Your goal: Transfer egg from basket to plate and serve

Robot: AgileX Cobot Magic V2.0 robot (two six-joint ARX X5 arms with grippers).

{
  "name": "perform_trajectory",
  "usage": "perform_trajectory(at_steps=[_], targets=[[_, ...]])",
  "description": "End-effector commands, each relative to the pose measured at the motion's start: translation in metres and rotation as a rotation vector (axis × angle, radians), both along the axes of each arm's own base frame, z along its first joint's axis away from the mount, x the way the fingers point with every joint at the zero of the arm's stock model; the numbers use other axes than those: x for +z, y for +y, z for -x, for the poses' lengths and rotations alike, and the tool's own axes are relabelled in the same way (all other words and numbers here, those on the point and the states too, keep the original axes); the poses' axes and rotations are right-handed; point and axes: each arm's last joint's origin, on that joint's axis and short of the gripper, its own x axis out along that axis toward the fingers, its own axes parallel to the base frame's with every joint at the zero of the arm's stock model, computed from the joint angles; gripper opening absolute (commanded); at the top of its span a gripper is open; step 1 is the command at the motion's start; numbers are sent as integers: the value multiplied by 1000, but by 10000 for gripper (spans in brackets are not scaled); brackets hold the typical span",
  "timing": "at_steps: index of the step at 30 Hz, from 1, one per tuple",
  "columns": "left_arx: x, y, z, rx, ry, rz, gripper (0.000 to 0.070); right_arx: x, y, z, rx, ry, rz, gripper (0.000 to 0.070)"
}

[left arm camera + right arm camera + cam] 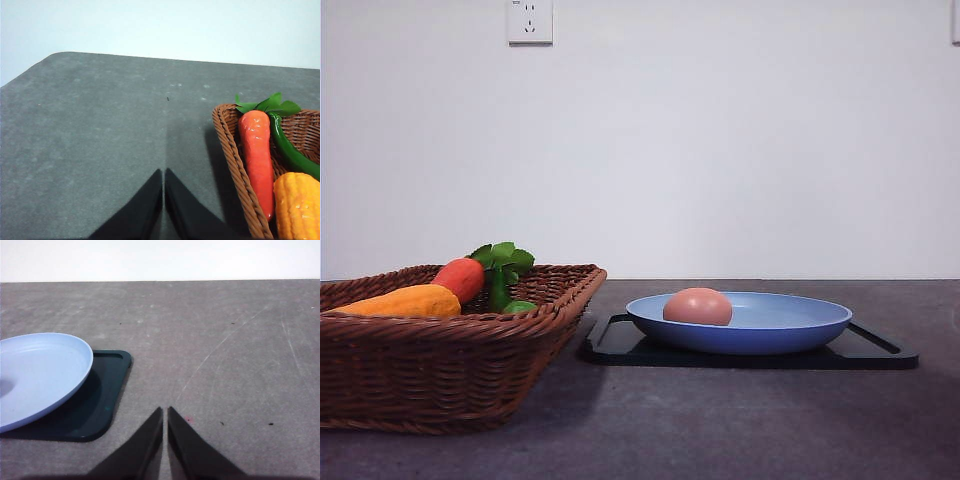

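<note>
Egg [698, 306] on plate [790, 325]: smooth, prob. light & slippery; pinch across middle. Left gripper [163, 200], right gripper [165, 437]: fingers pressed together, empty.

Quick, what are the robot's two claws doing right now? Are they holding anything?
Left gripper: closed, holding nothing, over bare table beside the basket.
Right gripper: closed, holding nothing, over bare table beside the black tray.

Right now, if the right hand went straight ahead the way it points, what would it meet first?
Probably nothing: ahead of the right hand lies bare table; the black tray sits off to one side.
</note>
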Motion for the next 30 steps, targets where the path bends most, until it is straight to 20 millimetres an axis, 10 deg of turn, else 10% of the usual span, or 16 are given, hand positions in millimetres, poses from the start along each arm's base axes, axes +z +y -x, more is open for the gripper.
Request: perform_trajectory(at_steps=[1,30], targets=[[-8,0,-1,-3,11,2,0,0,0,0,-2,-5,-11,0],[-8,0,-1,-3,11,2,0,0,0,0,-2,-5,-11,0]])
